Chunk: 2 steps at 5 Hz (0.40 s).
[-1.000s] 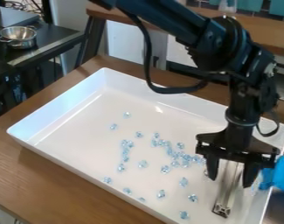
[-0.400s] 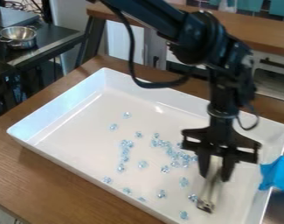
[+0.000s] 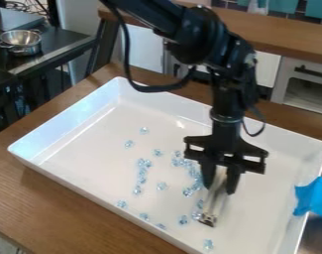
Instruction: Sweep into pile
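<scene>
The gripper (image 3: pixel 219 188) has moved from the tray's (image 3: pixel 70 149) right side toward its middle, bringing the pale tool (image 3: pixel 213 208). Some blue crystals (image 3: pixel 196 216) now lie right beside the tool's foot inside the tray; those farther left in the tray haven't budged. The jaws are closed down to the tool's handle, gripping it between them. Under the tray is a wooden tabletop (image 3: pixel 64 203); something blue covers part of the tray's right rim. Beyond the tray's left corner, a metal pot (image 3: pixel 21 42) sits on a dark surface (image 3: pixel 64 47).

My arm (image 3: pixel 193 37) is slanting down from the top edge; my gripper (image 3: pixel 219 190) is pointing downward, fingers (image 3: pixel 207 173) gripping.
</scene>
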Available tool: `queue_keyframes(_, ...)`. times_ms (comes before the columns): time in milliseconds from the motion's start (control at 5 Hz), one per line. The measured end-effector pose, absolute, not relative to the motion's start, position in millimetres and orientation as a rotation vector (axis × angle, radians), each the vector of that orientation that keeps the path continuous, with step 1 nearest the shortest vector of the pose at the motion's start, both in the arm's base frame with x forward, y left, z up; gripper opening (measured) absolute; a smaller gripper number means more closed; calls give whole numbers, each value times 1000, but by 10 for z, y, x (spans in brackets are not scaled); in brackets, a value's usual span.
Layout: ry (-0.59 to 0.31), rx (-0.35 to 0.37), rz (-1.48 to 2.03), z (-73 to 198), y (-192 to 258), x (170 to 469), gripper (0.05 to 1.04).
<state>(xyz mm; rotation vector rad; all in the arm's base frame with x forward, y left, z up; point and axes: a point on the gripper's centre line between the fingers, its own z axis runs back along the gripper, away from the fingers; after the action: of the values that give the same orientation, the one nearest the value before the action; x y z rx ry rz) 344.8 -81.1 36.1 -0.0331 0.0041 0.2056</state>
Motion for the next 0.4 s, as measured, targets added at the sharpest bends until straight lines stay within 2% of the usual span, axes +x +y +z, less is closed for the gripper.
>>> queue_keyframes(400, 18, 2, 211, 373, -279, 3338, 370)
